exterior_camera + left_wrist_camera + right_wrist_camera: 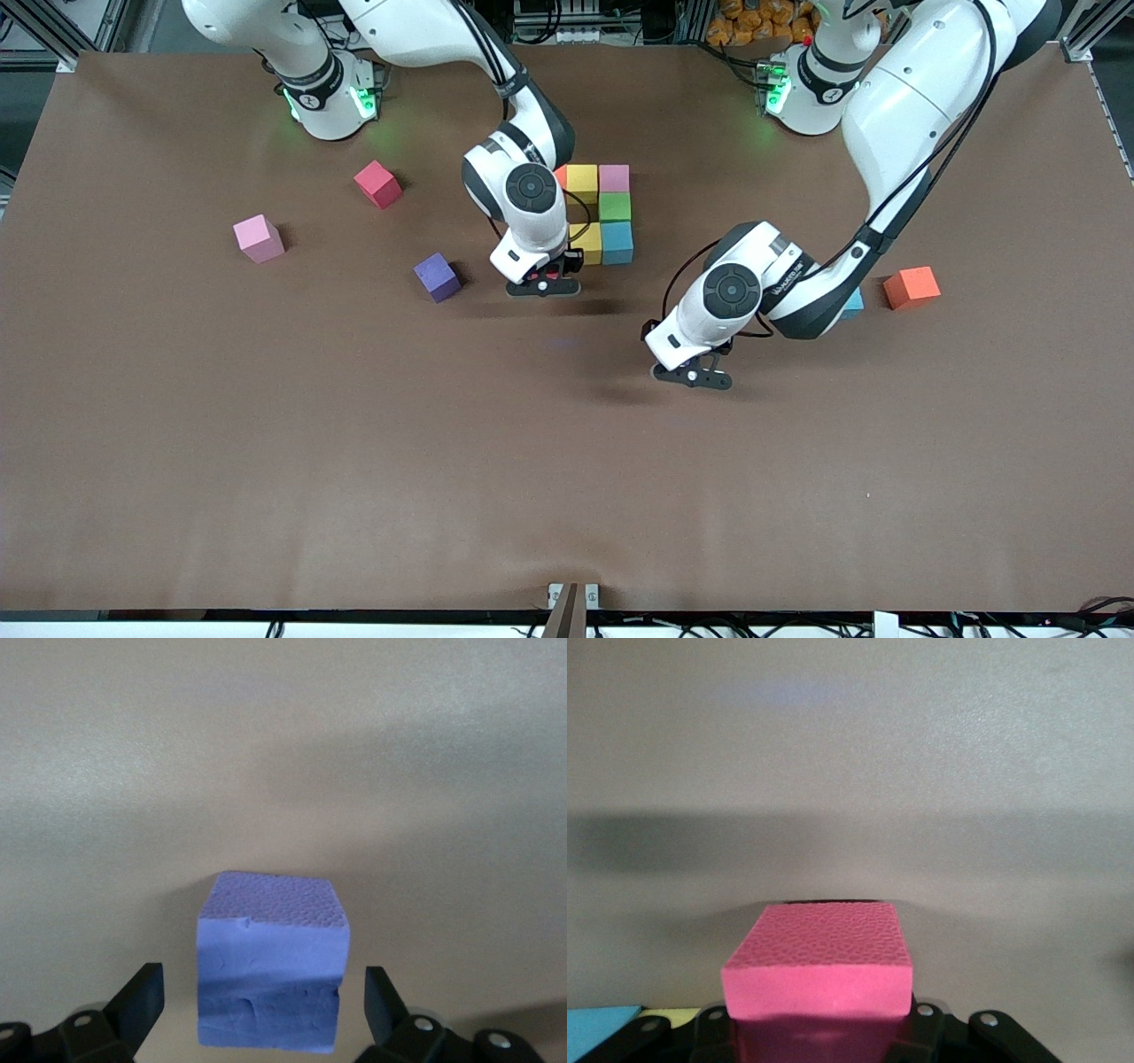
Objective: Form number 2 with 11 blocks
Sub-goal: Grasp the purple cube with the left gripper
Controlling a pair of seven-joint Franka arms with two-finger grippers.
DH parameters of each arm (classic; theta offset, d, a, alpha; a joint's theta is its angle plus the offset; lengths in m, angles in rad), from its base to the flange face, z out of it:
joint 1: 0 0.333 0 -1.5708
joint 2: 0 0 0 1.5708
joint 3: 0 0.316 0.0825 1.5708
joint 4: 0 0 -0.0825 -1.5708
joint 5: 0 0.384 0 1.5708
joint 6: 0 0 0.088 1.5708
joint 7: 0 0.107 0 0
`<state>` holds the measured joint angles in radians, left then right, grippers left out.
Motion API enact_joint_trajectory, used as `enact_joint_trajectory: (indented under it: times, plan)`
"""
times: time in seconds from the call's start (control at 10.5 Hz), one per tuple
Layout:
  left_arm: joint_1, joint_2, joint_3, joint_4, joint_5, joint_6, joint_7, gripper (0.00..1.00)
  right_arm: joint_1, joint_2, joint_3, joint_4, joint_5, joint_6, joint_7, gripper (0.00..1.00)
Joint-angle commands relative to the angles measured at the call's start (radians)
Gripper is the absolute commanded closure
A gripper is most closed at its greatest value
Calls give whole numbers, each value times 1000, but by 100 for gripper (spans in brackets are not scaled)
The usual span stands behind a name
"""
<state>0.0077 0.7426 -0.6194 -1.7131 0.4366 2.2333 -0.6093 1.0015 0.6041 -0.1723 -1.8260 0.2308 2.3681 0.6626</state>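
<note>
The right gripper (543, 285), clenched on a matte pink-red foam cube (819, 967) just beside the part-built row of coloured foam cubes (602, 214), risks nudging them if lowered askew, while the left gripper (694, 376), fingers spread, straddles a purple foam cube (273, 961) ungripped.

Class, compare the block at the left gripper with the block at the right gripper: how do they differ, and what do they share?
The purple block sits between the open fingers of the left gripper, ungripped; the pink-red block is clamped in the shut right gripper. The purple block is over bare table; the pink-red block is beside the part-built number 2. Both are matte foam cubes.
</note>
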Motion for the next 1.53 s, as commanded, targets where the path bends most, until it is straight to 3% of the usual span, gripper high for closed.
enact_joint_trajectory:
  times: [0.0, 0.29, 0.48, 0.76, 0.86, 1.24, 1.34, 1.43]
  plan:
    - [-11, 27, 3, 23, 60, -9, 0, 0, 16, -27, -3, -33, 10, 6, 23, 100]
    - [-12, 44, 3, 24, 68, -9, -7, 1, 16, -23, -3, -35, 10, 11, 32, 100]
    - [-14, 44, 3, 24, 71, -9, -6, 20, 28, -20, -3, -35, 10, 14, 49, 100]
    - [-11, 37, 3, 24, 79, -9, -7, 60, 28, -14, -3, -35, 10, 25, 57, 100]
    - [-8, 34, 3, 24, 79, -9, -10, 65, 28, -14, -3, -36, 10, 25, 58, 100]
    - [8, 3, 1, 24, 80, -18, -40, 71, 29, -12, -3, -35, 10, 25, 84, 100]
    - [8, -11, 1, 24, 76, -26, -40, 71, 29, -12, -3, -33, 10, 23, 98, 70]
    - [11, -31, 1, 24, 74, -46, -38, 71, 29, -12, -3, -33, 10, 22, 100, 13]
